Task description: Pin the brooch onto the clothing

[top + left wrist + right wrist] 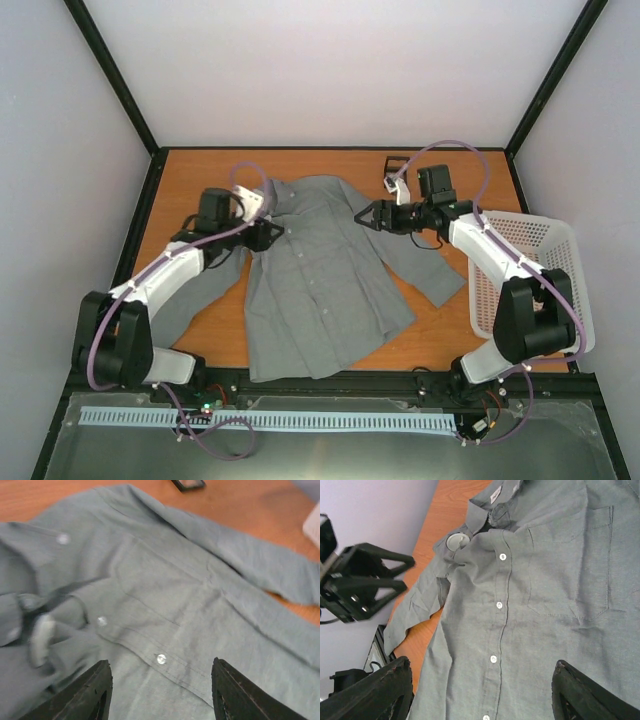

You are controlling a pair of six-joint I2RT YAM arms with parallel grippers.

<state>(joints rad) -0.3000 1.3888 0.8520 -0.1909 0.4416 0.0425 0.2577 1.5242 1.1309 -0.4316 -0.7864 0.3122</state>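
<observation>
At shirt [555, 600] neck, brooch [455, 541] partly hidden under fold

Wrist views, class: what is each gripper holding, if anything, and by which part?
Nothing is held. The left gripper and the right gripper are both open above the shirt, gaps empty. The brooch sits near the collar, clear of both.

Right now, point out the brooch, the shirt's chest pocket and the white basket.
brooch [456, 541], right wrist view, centre of its round disc.
chest pocket [570, 565], right wrist view, middle of its cloth.
basket [560, 245], top external view, bare white mesh by its far rim.
</observation>
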